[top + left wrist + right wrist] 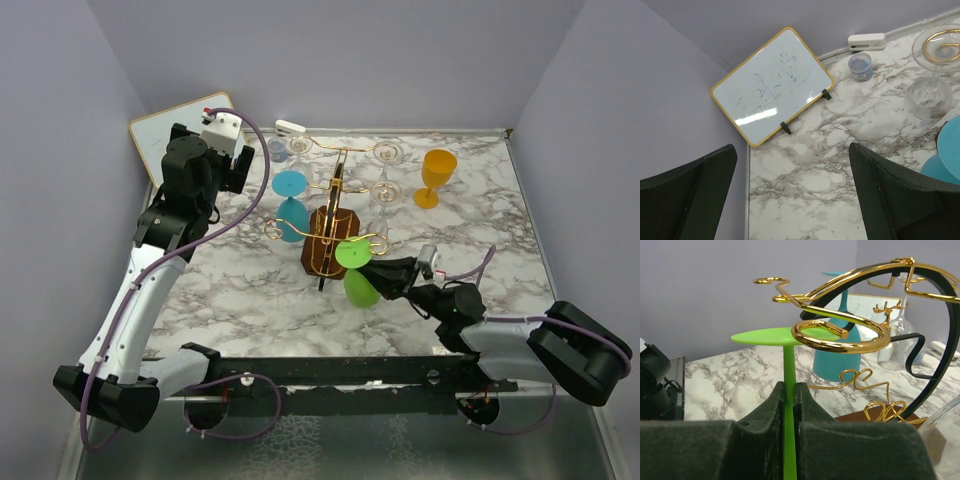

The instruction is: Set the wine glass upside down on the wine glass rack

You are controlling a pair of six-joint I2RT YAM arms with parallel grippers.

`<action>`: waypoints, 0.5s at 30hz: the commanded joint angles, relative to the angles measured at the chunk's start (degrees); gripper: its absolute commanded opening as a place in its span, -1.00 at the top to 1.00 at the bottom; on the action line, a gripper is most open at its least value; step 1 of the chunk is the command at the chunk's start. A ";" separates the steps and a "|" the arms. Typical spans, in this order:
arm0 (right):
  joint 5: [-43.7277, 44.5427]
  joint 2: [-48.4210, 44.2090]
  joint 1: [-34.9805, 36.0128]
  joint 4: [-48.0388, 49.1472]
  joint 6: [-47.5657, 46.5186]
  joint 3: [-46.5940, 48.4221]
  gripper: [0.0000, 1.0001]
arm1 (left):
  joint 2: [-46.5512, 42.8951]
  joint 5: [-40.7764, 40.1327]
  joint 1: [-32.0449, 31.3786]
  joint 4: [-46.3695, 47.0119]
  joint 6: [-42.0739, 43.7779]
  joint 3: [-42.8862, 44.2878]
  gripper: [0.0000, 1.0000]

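- Distance rules out the left gripper (792, 150): jaws spread wide, empty, hovering over the surface (840, 130) well apart from the wine glass rack (322, 250).
- Green wine glass (788, 365) sits inverted in the right gripper (388, 272), which pinches its upright stem; foot above the jaws, bowl below.
- Nearest scroll-ended arm (840, 346) lies just ahead and right of that gripper, about level with the foot and overlapping its edge; whether they touch is unclear.
- Next move likely needs the glass backed off and its foot raised above that scroll before the stem can slide in.
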 commanded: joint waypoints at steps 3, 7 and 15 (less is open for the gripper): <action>2.05 -3.21 -0.03 18.33 -2.37 1.15 0.98 | 0.29 0.27 0.37 2.09 0.54 1.02 -0.95; -2.40 -4.98 0.01 13.84 -0.96 1.25 0.97 | 0.06 0.36 0.37 2.12 0.50 0.48 -0.95; -7.89 -7.17 0.40 7.63 0.95 -1.92 0.97 | -1.08 0.48 0.38 2.32 -0.18 -1.49 -0.95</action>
